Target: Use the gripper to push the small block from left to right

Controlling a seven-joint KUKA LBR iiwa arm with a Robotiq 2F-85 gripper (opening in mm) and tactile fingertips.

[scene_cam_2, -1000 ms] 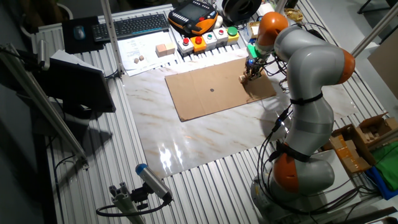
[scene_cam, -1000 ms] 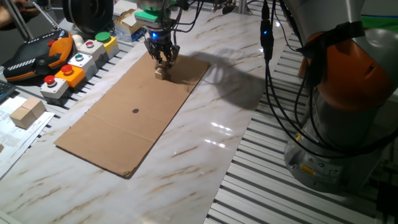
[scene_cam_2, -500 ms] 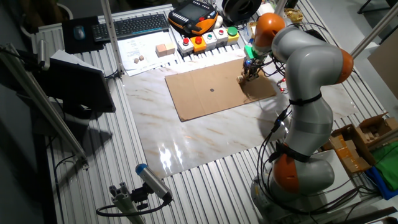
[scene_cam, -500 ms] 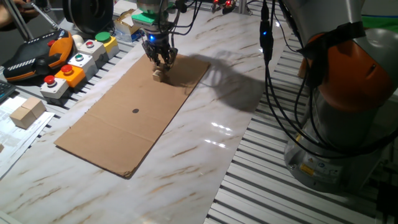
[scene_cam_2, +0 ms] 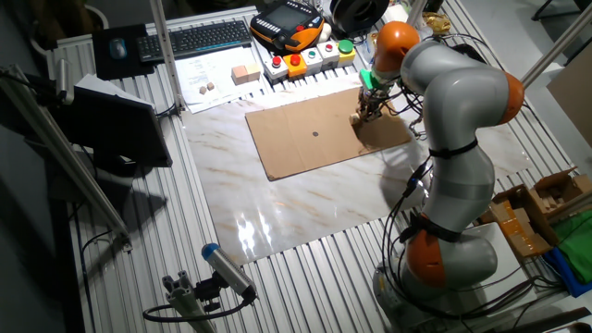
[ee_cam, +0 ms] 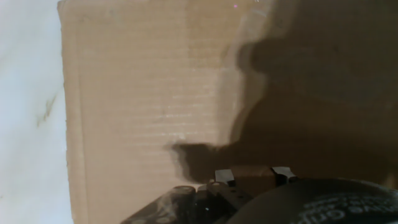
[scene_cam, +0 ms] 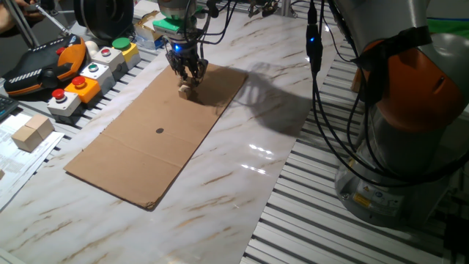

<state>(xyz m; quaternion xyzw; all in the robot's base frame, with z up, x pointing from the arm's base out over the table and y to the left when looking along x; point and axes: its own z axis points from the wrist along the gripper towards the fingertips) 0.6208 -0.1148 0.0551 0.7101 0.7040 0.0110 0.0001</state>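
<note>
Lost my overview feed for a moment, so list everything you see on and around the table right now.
Cardboard sheet: one, brown with a black dot, flat on the marble tabletop.
Small block: one, light wood, far end of the cardboard, under the tool.
Larger wooden block: one, tan, on papers at the table's edge.
Button boxes: several, grey, orange and yellow with red and green buttons, along the cardboard's side.
Teach pendant: one, orange and black, beyond the buttons.
Keyboard: one, black, on the slatted bench.
Arm: one, grey and orange.
Tool: one, black, blue light, low over the small block.
</note>
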